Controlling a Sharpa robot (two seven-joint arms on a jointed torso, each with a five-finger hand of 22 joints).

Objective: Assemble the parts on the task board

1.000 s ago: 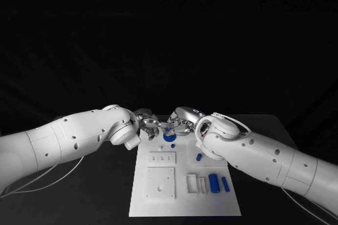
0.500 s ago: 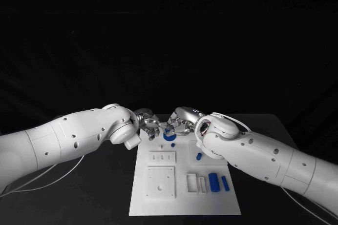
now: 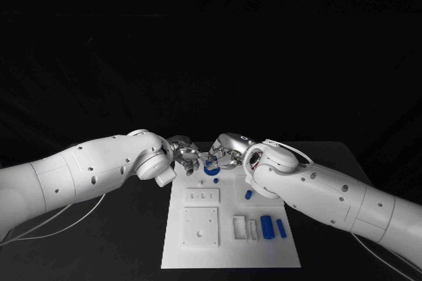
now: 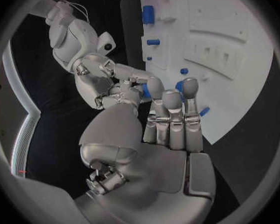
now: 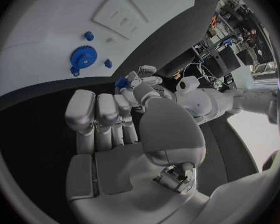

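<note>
At the far end of the white board [image 3: 230, 232] on the black tabletop [image 3: 123, 232], the head view shows the left robot hand [image 3: 185, 154] and the right robot hand [image 3: 225, 157] meeting fingertip to fingertip over a blue gear [image 3: 211, 169]; further blue parts [image 3: 267, 227] stand near the board's right edge. In the left wrist view, the left robot hand [image 4: 168, 119] has its fingers bent and nearly closed, a small blue piece [image 4: 145, 90] between them and the opposite hand; which one grips it I cannot tell. In the right wrist view, the right robot hand [image 5: 115, 119] has fingers curled close, a blue piece [image 5: 122, 83] at the touching fingertips, and the gear [image 5: 83, 56] lies on the board [image 5: 47, 30].
</note>
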